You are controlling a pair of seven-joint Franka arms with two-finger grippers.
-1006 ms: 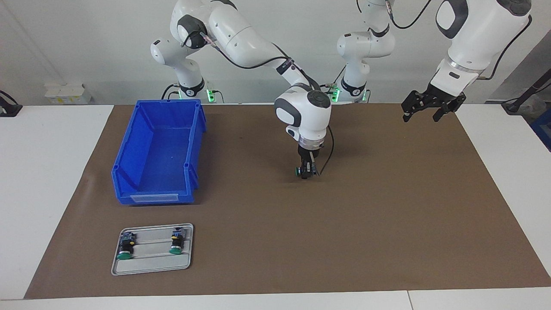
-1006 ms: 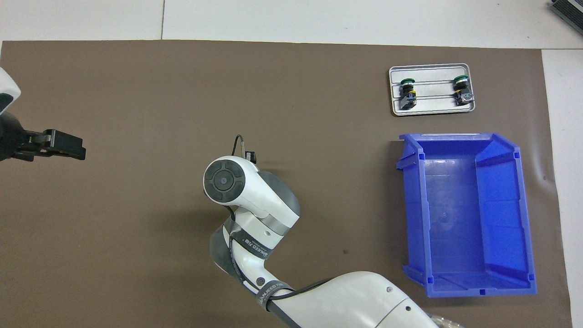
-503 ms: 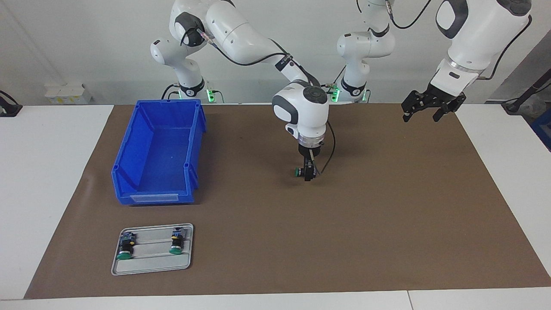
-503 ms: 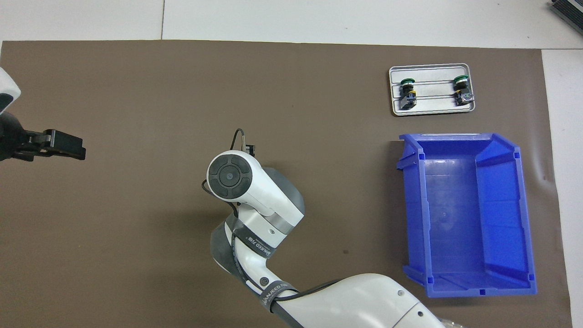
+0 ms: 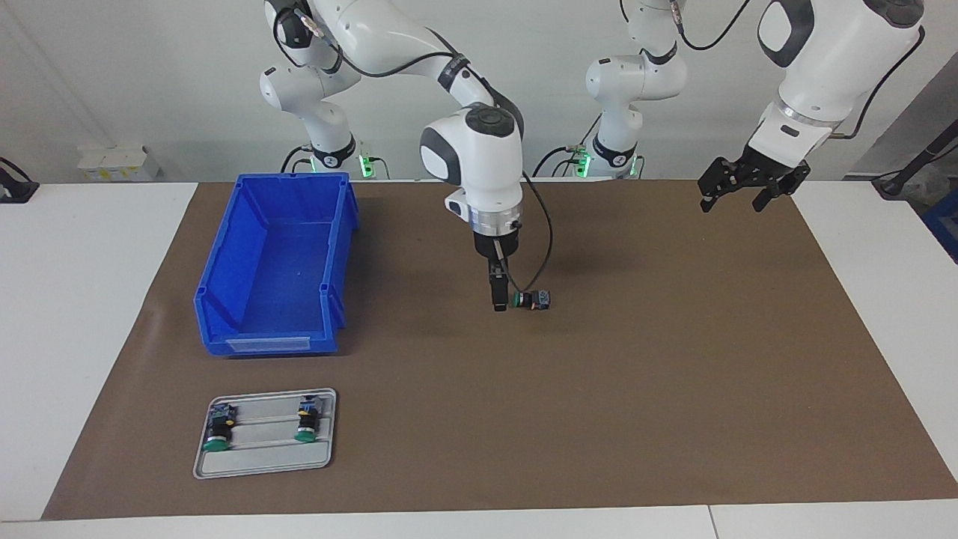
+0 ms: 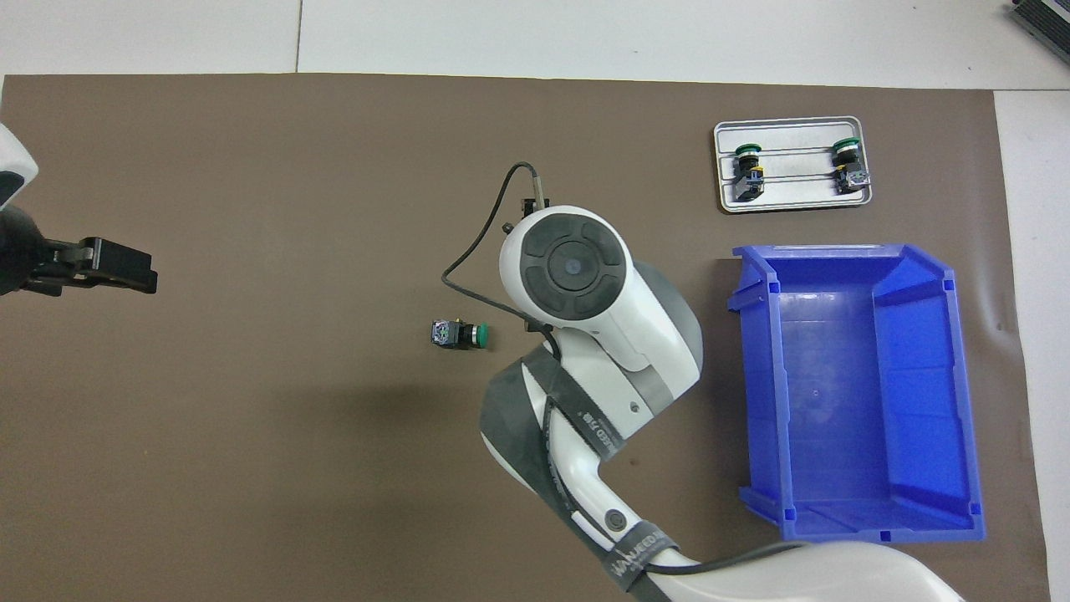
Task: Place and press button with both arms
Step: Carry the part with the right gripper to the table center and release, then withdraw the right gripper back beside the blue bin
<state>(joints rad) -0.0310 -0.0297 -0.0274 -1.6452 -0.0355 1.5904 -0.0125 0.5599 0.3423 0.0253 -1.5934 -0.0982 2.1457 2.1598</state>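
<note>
Button point(image 5: 532, 300) lies on its side on brown mat point(image 5: 673, 374), centre of frame in facing view, a bit below mid-height; green cap points toward the bin's end, blue-grey block toward the other end. In overhead view the button point(image 6: 458, 334) sits free, nothing touching it.

R gripper point(image 5: 497, 293) hangs pointing down just beside button's green cap, centre frame, clear of it. Seen edge-on, so fingers read as one dark bar; can't tell from the views alone, but jaws stand spread, holding nothing. In overhead view its wrist housing hides the fingers.

L gripper point(image 5: 741, 189) waits up in the air at upper right of facing view, over mat's edge; fingers spread, empty. Overhead view: L gripper point(image 6: 113, 266) at mid-left edge of frame.

Blue bin point(image 5: 224, 329), left of centre in facing view, nothing in it. Grey tray point(image 5: 262, 468), lower left, holds two more buttons point(image 5: 218, 433) lying side by side, green caps toward bottom of frame.
</note>
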